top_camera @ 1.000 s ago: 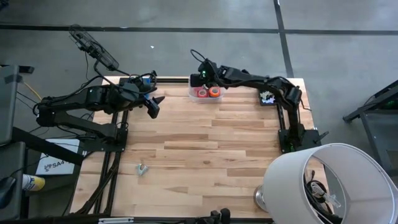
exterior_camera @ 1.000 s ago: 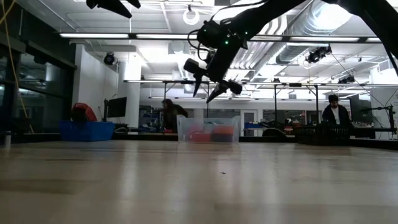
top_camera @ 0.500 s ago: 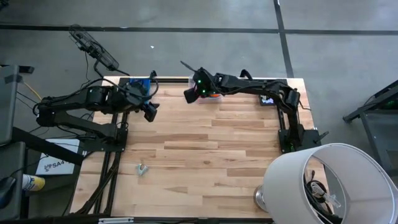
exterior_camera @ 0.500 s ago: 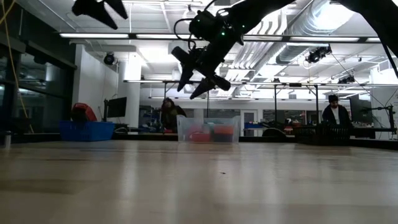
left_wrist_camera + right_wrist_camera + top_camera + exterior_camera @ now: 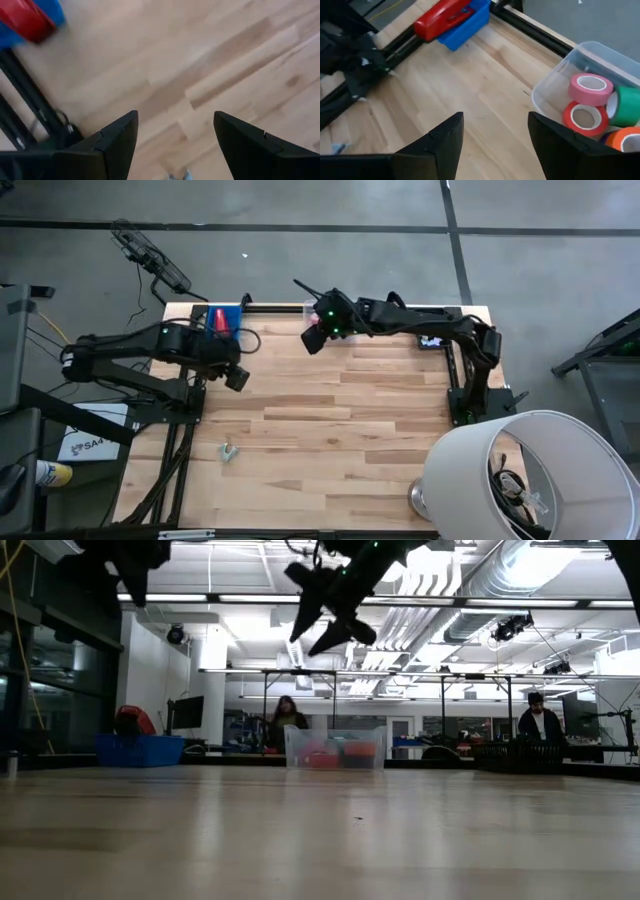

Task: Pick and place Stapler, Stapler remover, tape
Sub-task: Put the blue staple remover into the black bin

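The red stapler (image 5: 445, 15) lies in a blue tray (image 5: 467, 25) at the table's far left corner, also visible as stapler (image 5: 214, 317). Pink (image 5: 592, 87), red (image 5: 582, 117), green (image 5: 627, 105) and orange tape rolls lie in a clear container (image 5: 555, 82) at the far edge. A small silvery staple remover (image 5: 229, 451) lies on the wood near the left edge. My left gripper (image 5: 237, 378) hovers open, nearer than the blue tray. My right gripper (image 5: 310, 340) hangs open in the air, above the container's near left part.
A small black tray (image 5: 430, 340) with silvery pieces sits at the far right. A large white lampshade (image 5: 530, 475) overhangs the near right corner. Bare wood (image 5: 340, 430) fills the table's middle. People stand in the room beyond the table.
My right gripper, still open, has swung up above the clear container, toward the near edge and slightly to the left. My left gripper has drawn away from the blue tray toward the near edge, and stays open.
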You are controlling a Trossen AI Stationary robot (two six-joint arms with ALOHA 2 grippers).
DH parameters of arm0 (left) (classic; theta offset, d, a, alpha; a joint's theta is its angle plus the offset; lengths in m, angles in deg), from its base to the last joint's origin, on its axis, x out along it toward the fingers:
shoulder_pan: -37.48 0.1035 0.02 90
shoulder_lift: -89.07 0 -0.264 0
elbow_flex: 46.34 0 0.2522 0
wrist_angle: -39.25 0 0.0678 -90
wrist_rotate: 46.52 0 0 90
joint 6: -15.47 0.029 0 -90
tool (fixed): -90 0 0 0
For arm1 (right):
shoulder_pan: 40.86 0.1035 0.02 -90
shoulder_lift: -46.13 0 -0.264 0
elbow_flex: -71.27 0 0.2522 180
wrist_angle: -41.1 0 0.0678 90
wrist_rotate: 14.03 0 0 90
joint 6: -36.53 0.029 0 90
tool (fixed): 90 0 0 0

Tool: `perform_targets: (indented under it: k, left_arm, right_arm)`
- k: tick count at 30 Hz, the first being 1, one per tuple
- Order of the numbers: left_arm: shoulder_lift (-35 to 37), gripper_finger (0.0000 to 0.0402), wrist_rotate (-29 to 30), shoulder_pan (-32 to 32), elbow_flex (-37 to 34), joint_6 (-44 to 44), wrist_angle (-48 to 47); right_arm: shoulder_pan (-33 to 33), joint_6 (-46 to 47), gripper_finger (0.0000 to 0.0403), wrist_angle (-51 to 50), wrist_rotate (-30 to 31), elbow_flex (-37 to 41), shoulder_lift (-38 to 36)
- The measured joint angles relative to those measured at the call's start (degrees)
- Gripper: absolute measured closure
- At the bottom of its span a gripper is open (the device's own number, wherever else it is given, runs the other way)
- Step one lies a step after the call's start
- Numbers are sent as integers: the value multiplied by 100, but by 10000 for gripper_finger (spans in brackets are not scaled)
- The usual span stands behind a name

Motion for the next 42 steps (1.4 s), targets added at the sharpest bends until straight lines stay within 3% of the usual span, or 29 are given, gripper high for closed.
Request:
perform_targets:
  k: [6, 15, 32, 42]
  left_arm:
    - [-169, 147, -617, -160, -444, -527, -64]
    - [-318, 147, -1021, -1277, -1140, -1825, 160]
    - [-318, 147, -1147, -3510, -2596, -4556, 2480]
    - [-820, 146, -1270, -4256, -2929, -5449, 2816]
  right_arm:
    - [219, -204, 190, -206, 66, 0, -354]
    - [588, -597, 190, -689, 482, -2, -633]
    - [1045, -1054, 190, -814, 608, 0, -794]
    - [1221, -1142, 190, -899, 711, 0, -795]
